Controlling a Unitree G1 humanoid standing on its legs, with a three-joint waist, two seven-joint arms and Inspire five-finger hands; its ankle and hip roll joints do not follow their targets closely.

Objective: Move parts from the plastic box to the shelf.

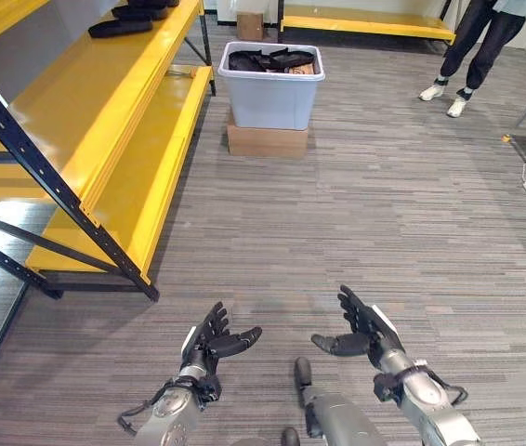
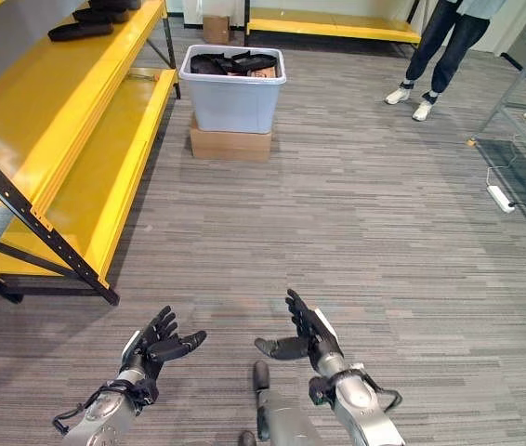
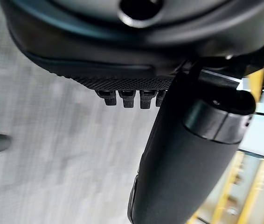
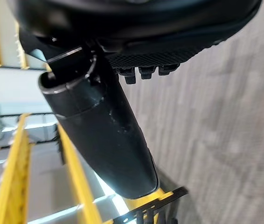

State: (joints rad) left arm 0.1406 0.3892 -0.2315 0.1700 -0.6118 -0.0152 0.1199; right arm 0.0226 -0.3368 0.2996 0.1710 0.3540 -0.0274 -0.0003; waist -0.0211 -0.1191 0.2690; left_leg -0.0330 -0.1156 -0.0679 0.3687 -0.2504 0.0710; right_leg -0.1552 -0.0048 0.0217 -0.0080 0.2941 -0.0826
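Approach to the box with both hands empty

Parts, dark and elongated, are seen heaped in the pale grey plastic box [image 1: 271, 88], which is set on a flat brown cardboard carton [image 1: 267, 140] far ahead of the fingertips. Nothing is held: the left hand [image 1: 209, 346] and the right hand [image 1: 363, 333] are carried low over the grey striped carpet floor [image 1: 402, 214], palms turned toward each other, with the fingers [image 2: 302, 312] straight and spread apart and the thumbs pointed inward. The same relaxed spread is shown in both wrist views, with bare floor past the fingers.

The step in hand is judged to be the walk to the box for the next pick. It would be done well if the box were squared up between the two hands before any reach, so that both sets of fingers can be lowered over the rim instead of across it. The yellow metal shelf [image 1: 105, 130], beyond the left fingers and to their outer side, should be given room in passing.

The parts in the box [image 1: 268, 59] lie tangled; their long axes appear to run roughly across the box, side to side relative to the fingers, though single pieces cannot be told apart. Other black parts [image 1: 120, 27] rest on the shelf's upper board, likewise lengthwise across. A person [image 1: 472, 46] stands well beyond the right fingers.
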